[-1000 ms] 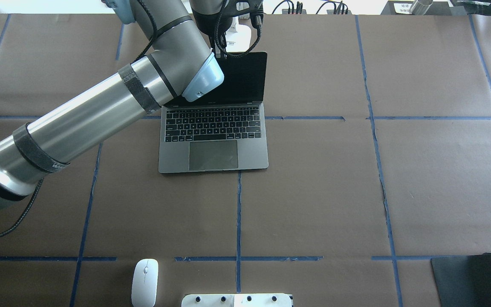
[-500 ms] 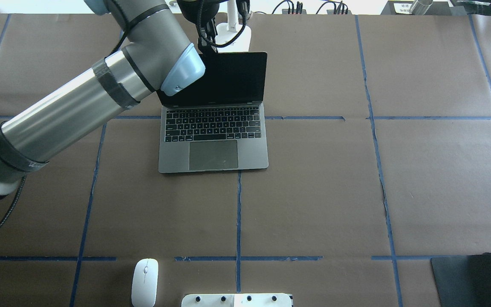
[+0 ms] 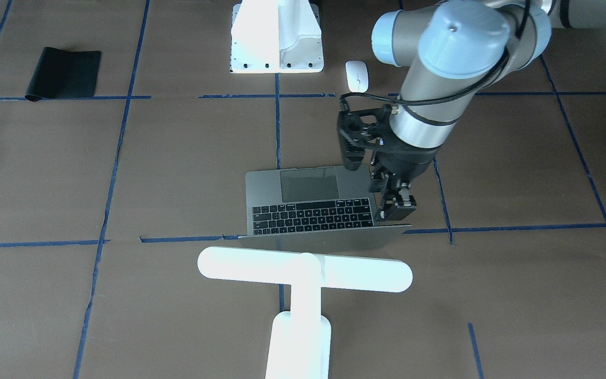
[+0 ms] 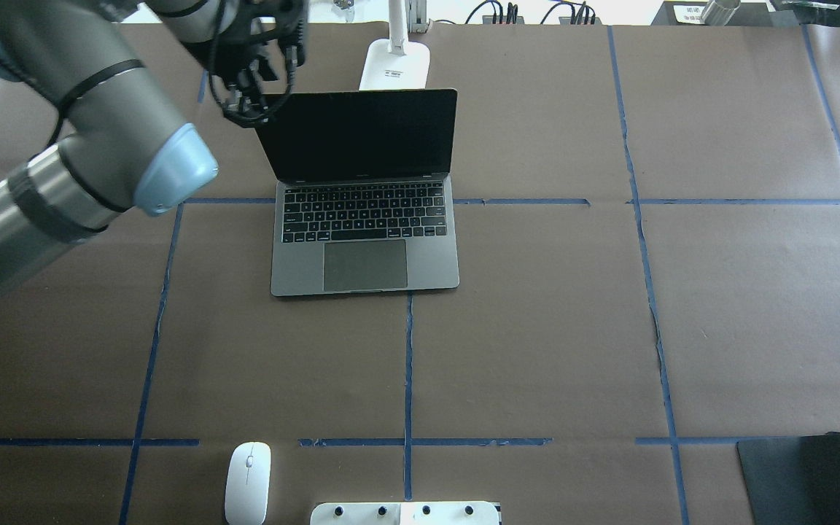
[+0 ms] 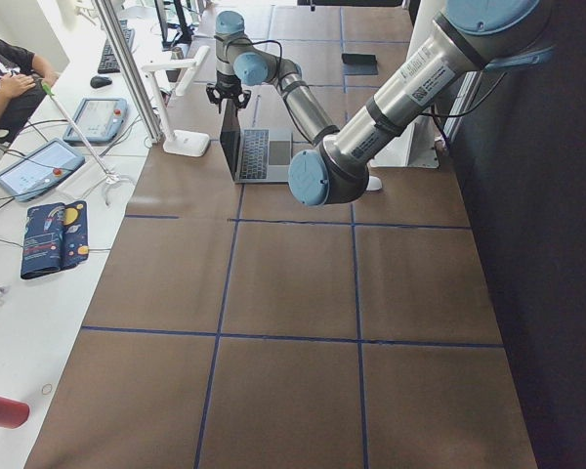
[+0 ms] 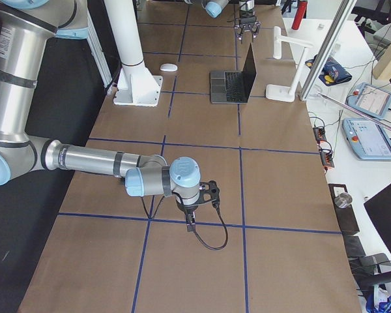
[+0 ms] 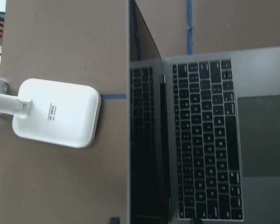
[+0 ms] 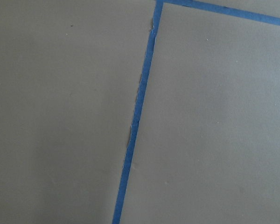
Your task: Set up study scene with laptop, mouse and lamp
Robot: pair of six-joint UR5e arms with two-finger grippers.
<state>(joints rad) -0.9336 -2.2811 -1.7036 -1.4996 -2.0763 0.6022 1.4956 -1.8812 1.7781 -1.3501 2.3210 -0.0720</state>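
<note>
Left hand [image 3: 399,209] black, beside thin grey metal laptop [image 3: 308,184], white T-shaped lamp [image 3: 250,266]

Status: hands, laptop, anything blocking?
Left hand open at laptop lid corner, empty. Right hand far off, empty, open or closed unclear. Laptop open, lamp behind it, mouse by the mount. Nothing blocking.

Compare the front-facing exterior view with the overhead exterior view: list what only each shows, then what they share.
Only front-facing: the long bar and stem of the white T-shaped desk lamp, and the upright body of the white bolted mount. Only overhead: the black screen of the thin grey metal laptop, and cables at the far edge; of the lamp it shows mostly the base. Both: the laptop's keyboard, the small white oval mouse, the flat black mat, and the left gripper by the lid's corner.
</note>
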